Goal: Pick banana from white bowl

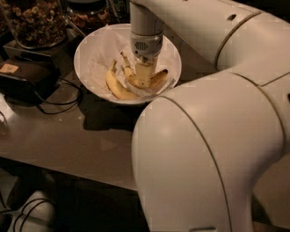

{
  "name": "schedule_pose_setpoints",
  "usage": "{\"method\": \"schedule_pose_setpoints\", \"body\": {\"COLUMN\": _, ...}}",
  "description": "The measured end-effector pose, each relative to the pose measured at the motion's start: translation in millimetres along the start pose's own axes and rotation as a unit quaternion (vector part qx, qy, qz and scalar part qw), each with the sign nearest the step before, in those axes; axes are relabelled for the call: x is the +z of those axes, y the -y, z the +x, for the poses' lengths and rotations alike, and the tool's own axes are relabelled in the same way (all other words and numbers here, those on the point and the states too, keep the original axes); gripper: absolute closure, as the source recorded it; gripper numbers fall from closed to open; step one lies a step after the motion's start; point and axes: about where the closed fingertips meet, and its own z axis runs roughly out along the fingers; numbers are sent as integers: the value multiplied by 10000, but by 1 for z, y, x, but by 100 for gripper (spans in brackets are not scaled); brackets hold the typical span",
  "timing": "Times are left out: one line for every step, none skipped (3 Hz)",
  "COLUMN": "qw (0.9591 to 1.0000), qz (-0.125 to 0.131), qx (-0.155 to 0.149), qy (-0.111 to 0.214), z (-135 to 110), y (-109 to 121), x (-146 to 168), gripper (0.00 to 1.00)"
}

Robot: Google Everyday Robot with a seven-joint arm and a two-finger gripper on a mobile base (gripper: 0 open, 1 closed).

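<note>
The white bowl (pixel 86 50), lined with crinkled white paper, stands on the table at the upper middle. Two bananas lie in it. The speckled banana (pixel 158 78) curves under the gripper, with its dark blunt end at the right and its thin stem pointing up left. A paler banana (pixel 117 86) lies to its left, apart from the gripper. My gripper (pixel 144 77) reaches straight down into the bowl and sits on the middle of the speckled banana, hiding that part of it.
Two glass jars of nuts (pixel 36 20) (pixel 90 13) stand behind the bowl at the upper left. A black device (pixel 27 77) with cables lies left of the bowl. My own arm (pixel 208 149) fills the right and the foreground. The table's front edge (pixel 68 167) runs at the lower left.
</note>
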Motion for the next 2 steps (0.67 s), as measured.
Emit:
{"method": "schedule_pose_setpoints", "body": {"qw": 9996, "qz": 48, "qx": -98, "qy": 243, "z": 1, "y": -1, "x": -13, "gripper": 100}}
{"method": "schedule_pose_setpoints", "body": {"qw": 9988, "qz": 66, "qx": -199, "qy": 443, "z": 2, "y": -3, "x": -26, "gripper": 100}}
